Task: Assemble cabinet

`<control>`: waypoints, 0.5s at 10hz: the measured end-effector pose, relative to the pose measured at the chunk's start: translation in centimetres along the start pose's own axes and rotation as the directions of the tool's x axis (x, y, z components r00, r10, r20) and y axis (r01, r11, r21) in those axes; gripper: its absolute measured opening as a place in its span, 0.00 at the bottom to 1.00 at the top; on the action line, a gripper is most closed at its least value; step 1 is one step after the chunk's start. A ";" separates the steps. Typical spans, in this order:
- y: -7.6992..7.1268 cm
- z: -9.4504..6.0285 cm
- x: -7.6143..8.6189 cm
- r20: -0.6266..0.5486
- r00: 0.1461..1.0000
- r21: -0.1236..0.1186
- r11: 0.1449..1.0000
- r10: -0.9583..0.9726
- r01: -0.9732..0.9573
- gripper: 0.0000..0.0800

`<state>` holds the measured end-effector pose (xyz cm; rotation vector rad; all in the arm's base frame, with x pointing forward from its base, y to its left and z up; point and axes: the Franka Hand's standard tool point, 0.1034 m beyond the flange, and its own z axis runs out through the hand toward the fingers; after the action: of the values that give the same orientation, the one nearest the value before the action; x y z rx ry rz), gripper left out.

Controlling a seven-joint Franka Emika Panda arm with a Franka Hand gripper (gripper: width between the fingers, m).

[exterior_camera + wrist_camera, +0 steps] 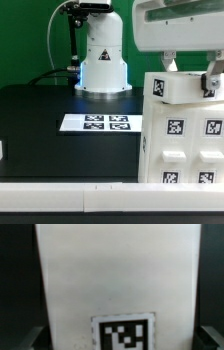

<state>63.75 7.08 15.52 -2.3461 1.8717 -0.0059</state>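
Cabinet position: stood at the exterior view's right, a big white cabinet frame (180,145) on the black worktop (45,140), tagged faces toward the camera.
Upper piece: sat on top of the frame, a white tagged block (180,87), directly beneath the arm's wrist.
End effector: came in from above at the exterior view's upper right; end effector (190,78) hung right at the block's top, one dark finger (211,82) seen at the block's near side.
Wrist check: showed a tall white panel (115,280) filling the frame, tag near its foot, dark finger tips (212,335) just outside both lower edges.
Grip: straddled the panel, jaws wide; most likely held it.
Key relation: part lay straight below, between the fingers, long axis lying level, across the approach line.
Judgement: looked like a straight vertical move, no sideways reach needed.
Bystanders: marker board (95,123) lay flat, well apart; robot base (103,60) behind.
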 end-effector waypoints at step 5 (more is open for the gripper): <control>-0.4 0.0 0.1 0.019 0.965 0.031 0.964 0.262 -0.263 0.70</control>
<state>64.15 7.08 15.53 -2.0530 2.1426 0.0081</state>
